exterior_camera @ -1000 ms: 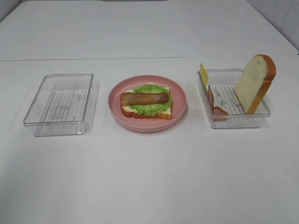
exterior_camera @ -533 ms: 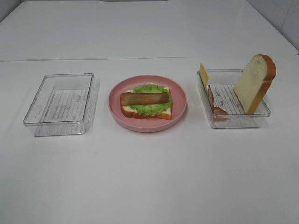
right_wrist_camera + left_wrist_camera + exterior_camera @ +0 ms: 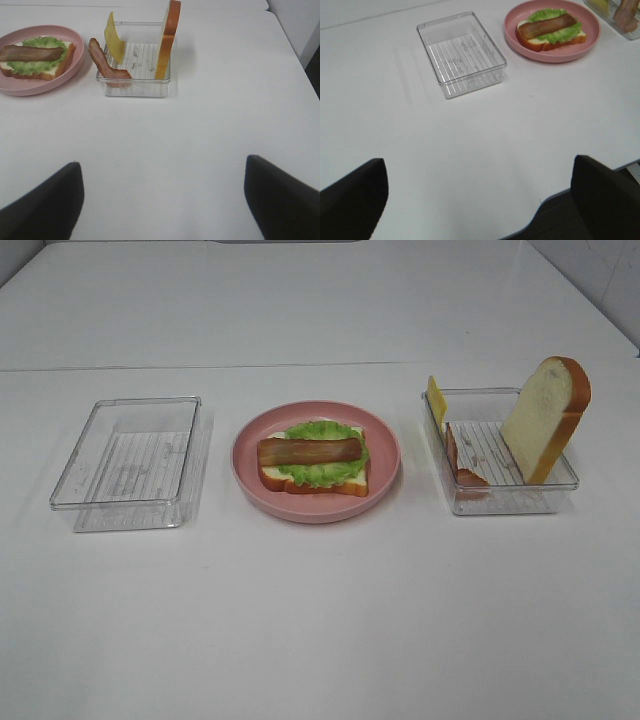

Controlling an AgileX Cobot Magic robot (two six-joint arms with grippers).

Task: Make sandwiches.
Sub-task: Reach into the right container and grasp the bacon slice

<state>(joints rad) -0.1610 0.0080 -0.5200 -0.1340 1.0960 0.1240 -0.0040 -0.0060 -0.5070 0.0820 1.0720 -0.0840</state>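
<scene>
A partly built sandwich lies on the round pink plate: a bread slice, green lettuce and one bacon strip on top. It also shows in the left wrist view and the right wrist view. The right clear tray holds a second bread slice standing on edge, a yellow cheese slice and a bacon strip. My left gripper and right gripper are both open and empty, well back from the food, above the table's near side.
An empty clear tray stands left of the plate, also in the left wrist view. The white table's front edge shows in the left wrist view. Neither arm appears in the exterior high view.
</scene>
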